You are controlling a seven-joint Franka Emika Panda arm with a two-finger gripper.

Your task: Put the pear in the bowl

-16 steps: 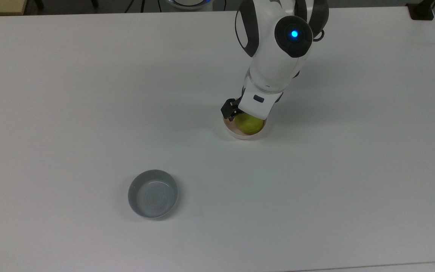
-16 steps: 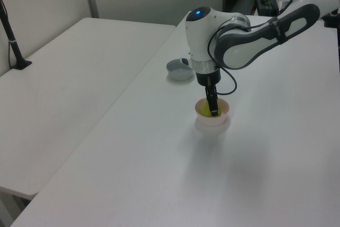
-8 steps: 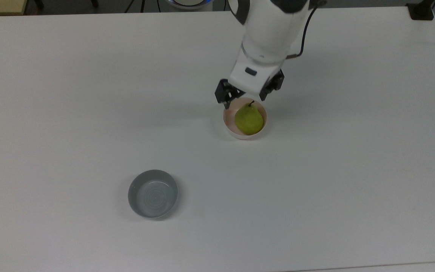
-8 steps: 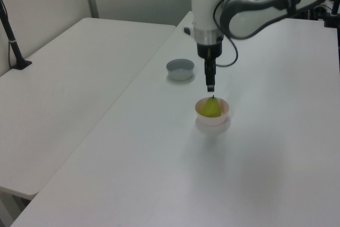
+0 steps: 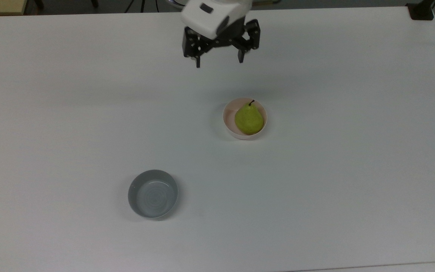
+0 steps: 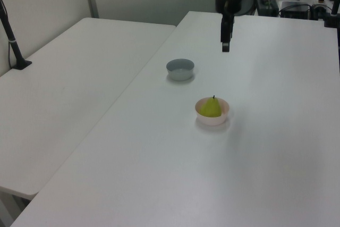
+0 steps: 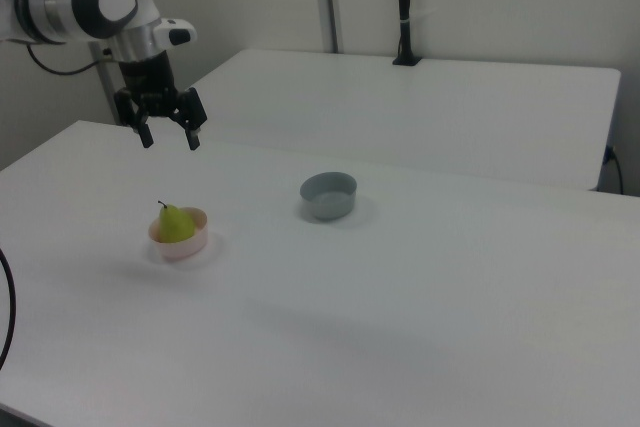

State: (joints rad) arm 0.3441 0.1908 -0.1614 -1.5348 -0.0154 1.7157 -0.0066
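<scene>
The yellow-green pear (image 5: 248, 119) (image 6: 210, 108) (image 7: 176, 224) sits inside the small pale pink bowl (image 5: 229, 126) (image 6: 217, 120) (image 7: 190, 247), its dark stem pointing up. My gripper (image 5: 219, 60) (image 6: 225, 47) (image 7: 170, 136) hangs open and empty high above the table, well away from the bowl, toward the top edge of the top view. Nothing is between its black fingers.
A grey bowl (image 5: 152, 193) (image 6: 180, 69) (image 7: 328, 195) stands empty on the white table (image 5: 353, 170), apart from the pink bowl. A second white table (image 6: 69, 94) adjoins it, with a black pole (image 7: 402, 7) clamped at its far side.
The gripper let go of the pear in the pink bowl, then rose and drew back toward the top view's upper edge. The pear stays in the bowl.
</scene>
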